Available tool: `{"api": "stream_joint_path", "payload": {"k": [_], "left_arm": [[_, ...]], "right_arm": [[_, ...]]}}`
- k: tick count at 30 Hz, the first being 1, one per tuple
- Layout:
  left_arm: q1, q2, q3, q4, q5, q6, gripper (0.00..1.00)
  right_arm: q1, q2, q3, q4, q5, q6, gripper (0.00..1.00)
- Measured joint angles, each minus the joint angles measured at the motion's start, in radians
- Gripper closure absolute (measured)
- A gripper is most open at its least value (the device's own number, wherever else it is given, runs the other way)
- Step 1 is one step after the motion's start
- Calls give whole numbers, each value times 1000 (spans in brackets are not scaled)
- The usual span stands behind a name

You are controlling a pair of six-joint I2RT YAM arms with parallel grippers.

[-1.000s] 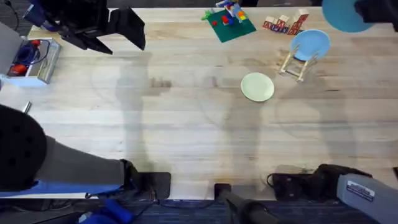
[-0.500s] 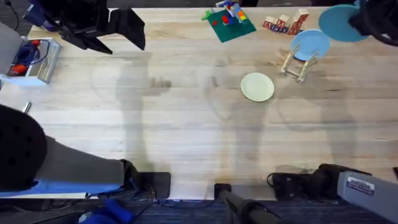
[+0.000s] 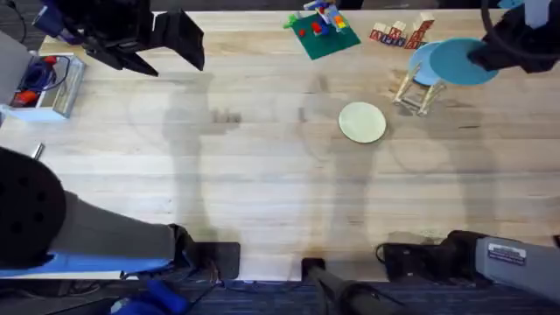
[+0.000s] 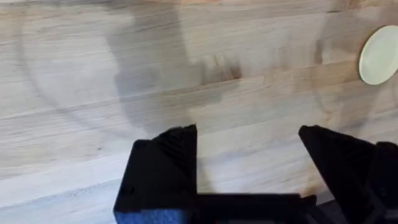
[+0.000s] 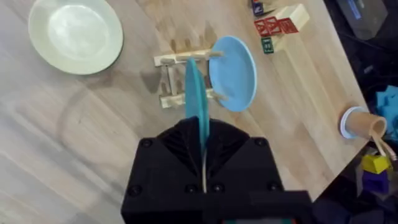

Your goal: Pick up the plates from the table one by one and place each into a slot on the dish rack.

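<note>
Edgewise, the thin round teal plate (image 5: 194, 99) shows flat and glossy.

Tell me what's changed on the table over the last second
The right claw, shut on the teal plate, has carried it from the far right corner down toward the dish rack, where it now overlaps the sky-blue plate standing there. The yellow-green plate, rack and left claw stayed put.

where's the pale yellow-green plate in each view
Overhead: the pale yellow-green round plastic plate lies flat on the table, right of centre.
Left wrist: a slice of it at the right edge.
Right wrist: upper left corner.
Shared landmark: the small light wooden dish rack beside it, seen overhead and from the right wrist.
</note>
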Motion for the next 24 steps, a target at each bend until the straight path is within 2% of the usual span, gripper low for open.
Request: {"api": "stream_joint_path", "payload": {"k": [11, 19, 24], "left_arm": [[0, 0, 0, 0, 0, 0, 6], [0, 0, 0, 0, 0, 0, 6], [0, 0, 0, 0, 0, 0, 6]], "right_arm": [[-2, 66, 0, 8, 2, 0, 970], [-12, 115, 0, 199, 19, 0, 970], [-25, 115, 0, 228, 19, 0, 971]]}}
